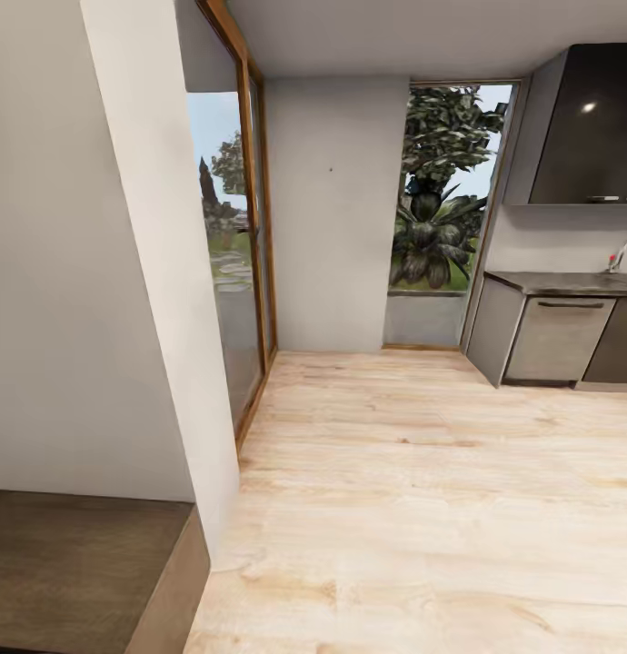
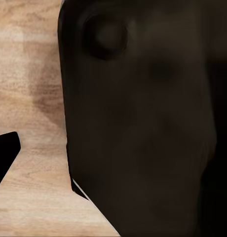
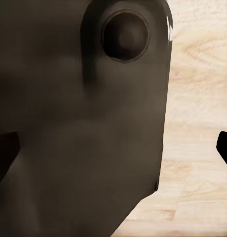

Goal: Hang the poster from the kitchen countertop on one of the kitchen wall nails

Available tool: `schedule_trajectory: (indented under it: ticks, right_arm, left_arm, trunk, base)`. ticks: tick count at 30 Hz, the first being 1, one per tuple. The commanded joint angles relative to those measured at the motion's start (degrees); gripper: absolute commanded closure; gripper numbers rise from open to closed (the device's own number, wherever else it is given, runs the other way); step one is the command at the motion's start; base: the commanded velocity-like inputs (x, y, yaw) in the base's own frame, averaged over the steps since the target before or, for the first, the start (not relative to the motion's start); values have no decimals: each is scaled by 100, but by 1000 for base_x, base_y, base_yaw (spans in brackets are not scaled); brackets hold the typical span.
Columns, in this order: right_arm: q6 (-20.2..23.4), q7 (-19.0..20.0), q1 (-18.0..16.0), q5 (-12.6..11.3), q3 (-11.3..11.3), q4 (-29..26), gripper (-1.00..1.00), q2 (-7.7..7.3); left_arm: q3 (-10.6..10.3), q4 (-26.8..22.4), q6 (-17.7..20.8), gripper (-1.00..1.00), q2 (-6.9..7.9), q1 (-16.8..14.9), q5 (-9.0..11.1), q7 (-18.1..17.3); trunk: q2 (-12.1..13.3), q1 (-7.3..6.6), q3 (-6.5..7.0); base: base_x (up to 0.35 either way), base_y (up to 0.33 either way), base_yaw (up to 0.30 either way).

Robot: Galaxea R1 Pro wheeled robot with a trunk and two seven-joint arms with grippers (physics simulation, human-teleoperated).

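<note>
A pale plank floor (image 1: pixel 422 509) runs toward a grey end wall, where a pin-sized dark nail (image 1: pixel 331 169) marks the upper centre of the head view. The dark-grey kitchen countertop (image 1: pixel 568 282) is cut off at the right edge, its tap barely legible. In both wrist views a dark robot body (image 2: pixel 143 128) blocks the frame over floorboards; whether either gripper's fingers are spread or closed cannot be told.

The head camera looked forward and down across the plank floor (image 1: pixel 422 509) toward a far wall (image 1: pixel 336 209). Both wrist cameras faced that floor (image 2: pixel 29 98) closely, behind dark robot housings (image 3: pixel 79 128).
</note>
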Motion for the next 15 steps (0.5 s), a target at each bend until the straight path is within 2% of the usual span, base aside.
schedule_trajectory:
  ticks: [1, 5, 15]
  right_arm:
    - [0, 0, -1, 0, 0, 0, -100, 0]
    - [-11, 68, -28, -21, 35, -34, -100, -6]
    - [-11, 68, -28, -21, 35, -34, -100, -6]
  left_arm:
    - [0, 0, 0, -100, 0, -1, 0, 0]
    - [20, -121, -32, -100, -113, 71, 20, -60]
    - [20, -121, -32, -100, -113, 71, 20, -60]
  trunk:
    - [-1, 0, -3]
    - [-1, 0, -3]
    - [-1, 0, -3]
  base:
    - [0, 0, 0]
    - [0, 0, 0]
    - [0, 0, 0]
